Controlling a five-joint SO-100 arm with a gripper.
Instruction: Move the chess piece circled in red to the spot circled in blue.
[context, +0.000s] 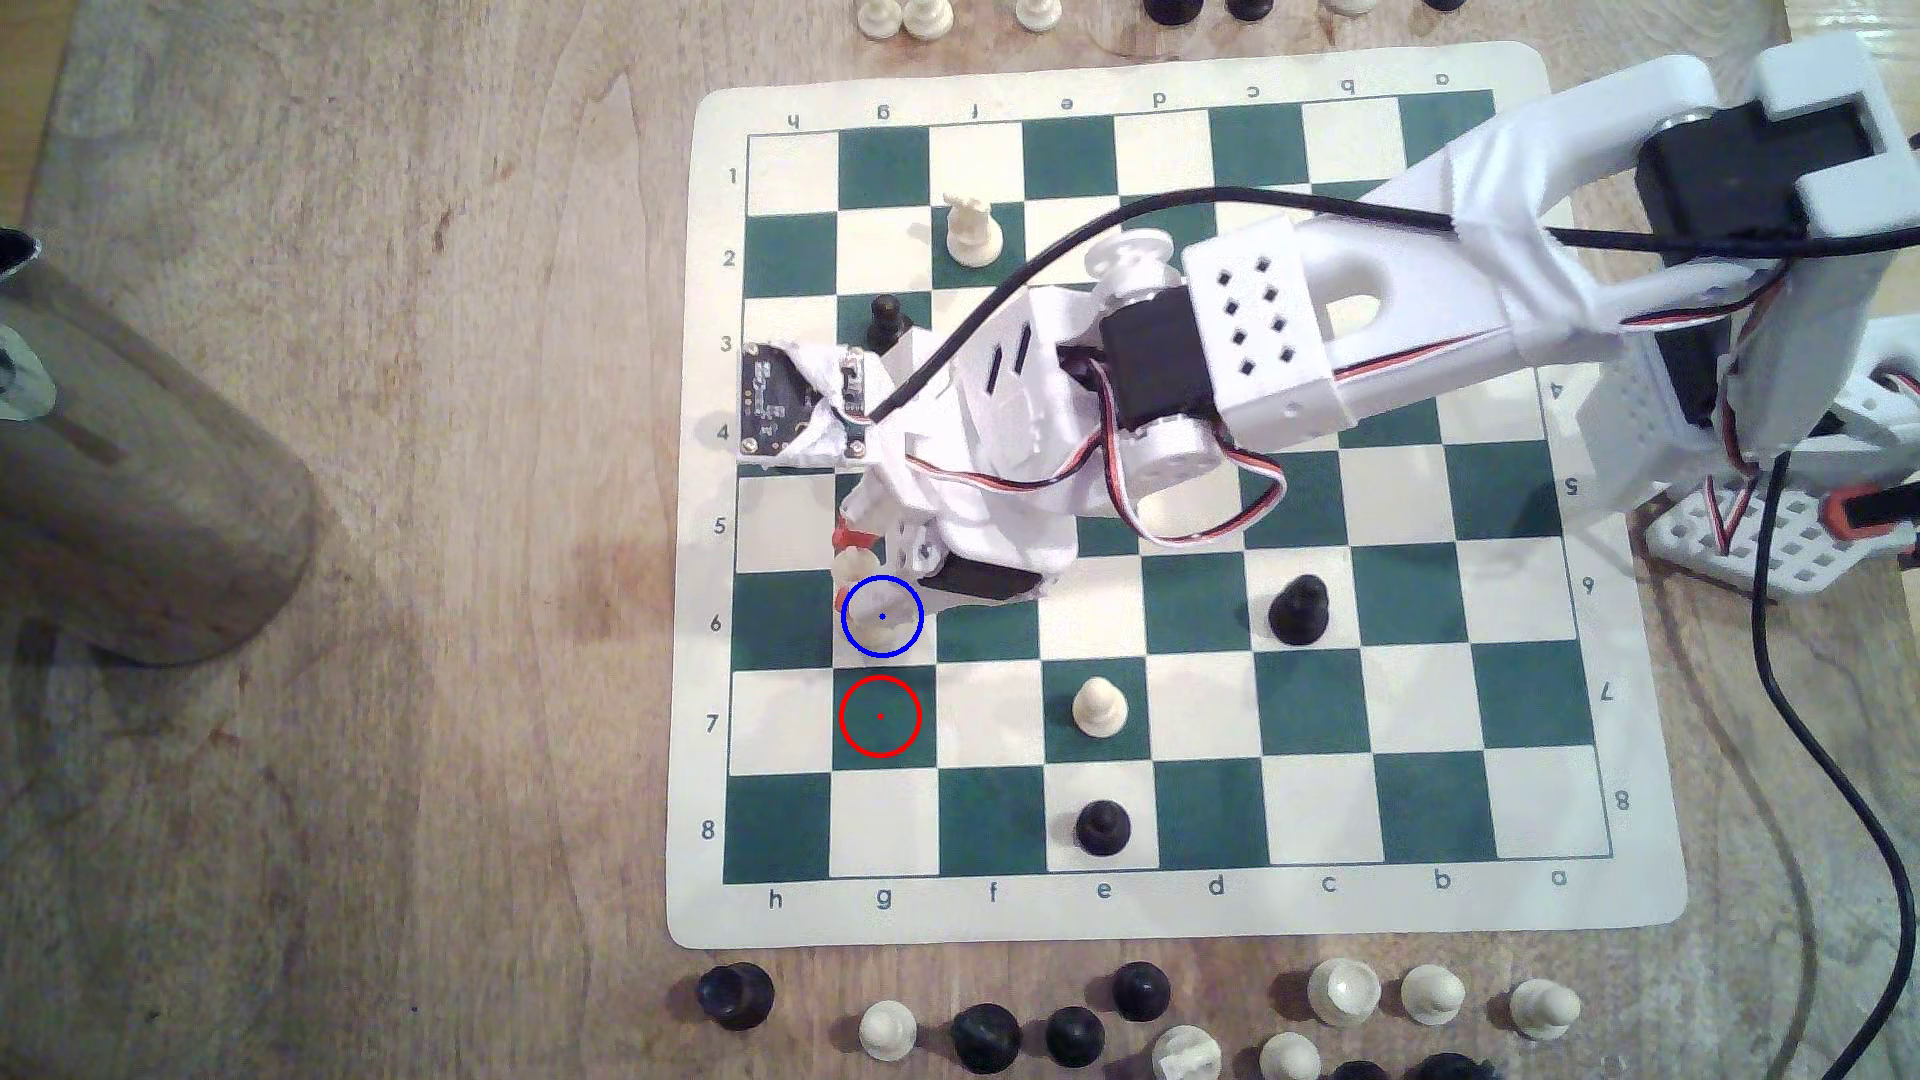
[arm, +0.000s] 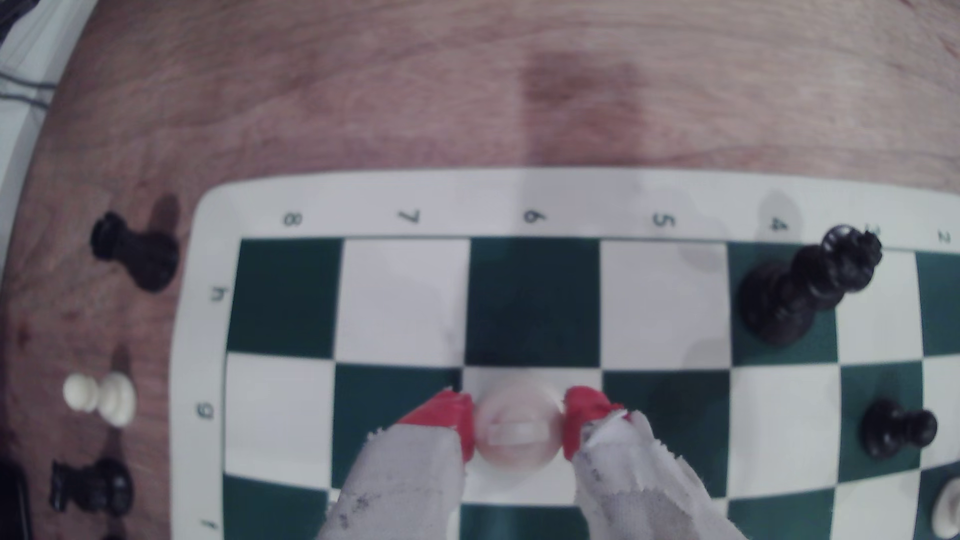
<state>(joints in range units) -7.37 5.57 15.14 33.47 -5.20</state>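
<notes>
The gripper (arm: 518, 428) has its red-tipped jaws pinching the cream-white chess piece (arm: 518, 433) from both sides, over a cream square in row 6 of the board (arm: 363, 197). In the exterior view the piece (context: 854, 569) sits at the upper edge of the blue ring (context: 882, 617), and the red ring (context: 880, 716) marks the green square just below. Spare pieces line the wooden worktop (context: 416, 623).
</notes>
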